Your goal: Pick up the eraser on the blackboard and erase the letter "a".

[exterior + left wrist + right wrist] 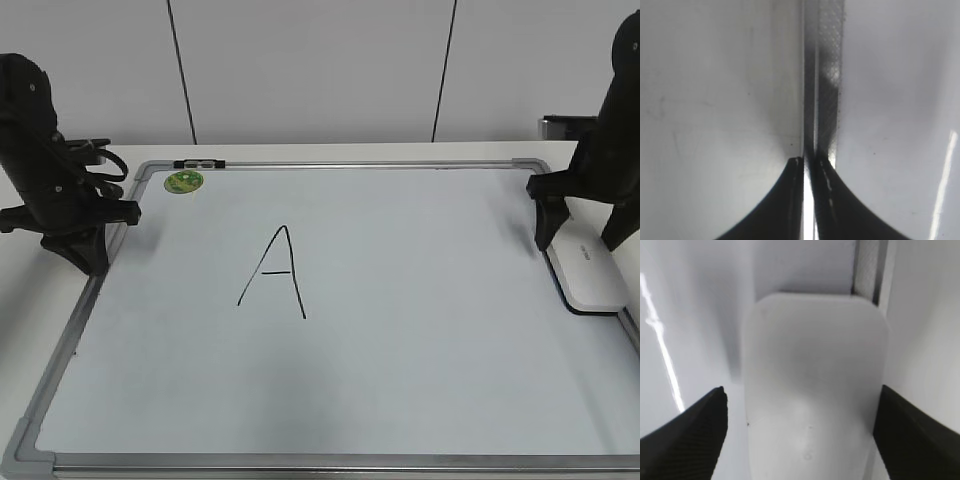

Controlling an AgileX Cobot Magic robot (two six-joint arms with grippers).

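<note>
The blackboard (420, 340) is a white board in a grey frame lying flat on the table. The white eraser (590, 275) lies at its right edge and fills the right wrist view (815, 355). My right gripper (580, 238) is open, with one finger on each side of the eraser (801, 390) and a gap showing on the left side. My left gripper (85, 250) is shut and empty over the board's left frame (827, 75), its tips together (807, 161). No small letter "a" shows; only a tall capital "A" (275, 272) is on the board.
A green round sticker (184, 181) sits at the board's far left corner. A grey wall stands behind the white table (330, 152). The board's near frame (300, 462) runs along the bottom of the exterior view.
</note>
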